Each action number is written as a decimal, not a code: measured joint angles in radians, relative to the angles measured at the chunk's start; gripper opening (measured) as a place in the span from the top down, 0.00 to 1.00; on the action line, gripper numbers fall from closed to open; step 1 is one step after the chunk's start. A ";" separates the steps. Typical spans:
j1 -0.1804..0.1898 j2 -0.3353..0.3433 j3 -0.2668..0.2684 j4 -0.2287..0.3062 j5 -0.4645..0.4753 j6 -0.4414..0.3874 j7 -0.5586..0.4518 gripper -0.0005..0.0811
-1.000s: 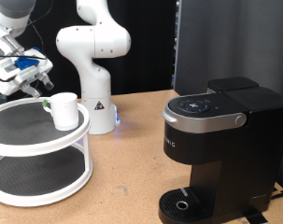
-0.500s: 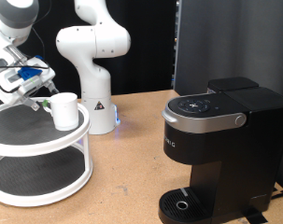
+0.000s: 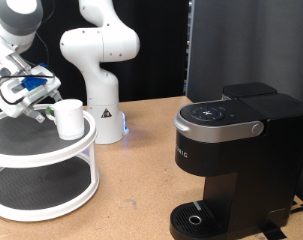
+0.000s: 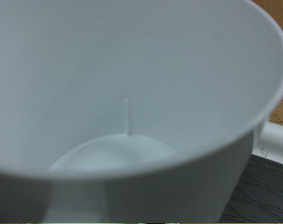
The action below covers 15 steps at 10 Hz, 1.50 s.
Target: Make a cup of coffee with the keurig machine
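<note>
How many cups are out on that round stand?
1. The white cup stands on the top tier of the round two-tier stand, beside the gripper; it fills the wrist view. The lower tier shows none, though its back is partly hidden.

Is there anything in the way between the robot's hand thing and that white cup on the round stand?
Nothing visible. The tool hangs right beside the cup on the stand's top shelf, at the exterior view's left. In the wrist view the cup fills the picture, unobstructed.
</note>
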 joint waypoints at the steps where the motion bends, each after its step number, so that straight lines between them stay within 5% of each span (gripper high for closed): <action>1: 0.002 0.000 -0.003 -0.001 0.000 0.003 0.000 0.00; 3: 0.005 0.000 -0.008 -0.002 0.000 0.004 0.000 0.05; 4: 0.005 0.000 -0.009 -0.003 0.000 0.004 0.000 0.32; 5: 0.005 0.000 -0.011 -0.003 0.000 0.004 0.000 0.32; 6: 0.005 0.000 -0.012 -0.003 0.000 0.004 0.000 0.49; 7: 0.005 0.000 -0.013 -0.003 0.000 0.004 0.000 0.49; 9: 0.005 0.000 -0.018 -0.003 0.000 0.004 0.000 0.90; 15: 0.004 -0.006 -0.017 0.014 0.002 -0.007 0.028 0.90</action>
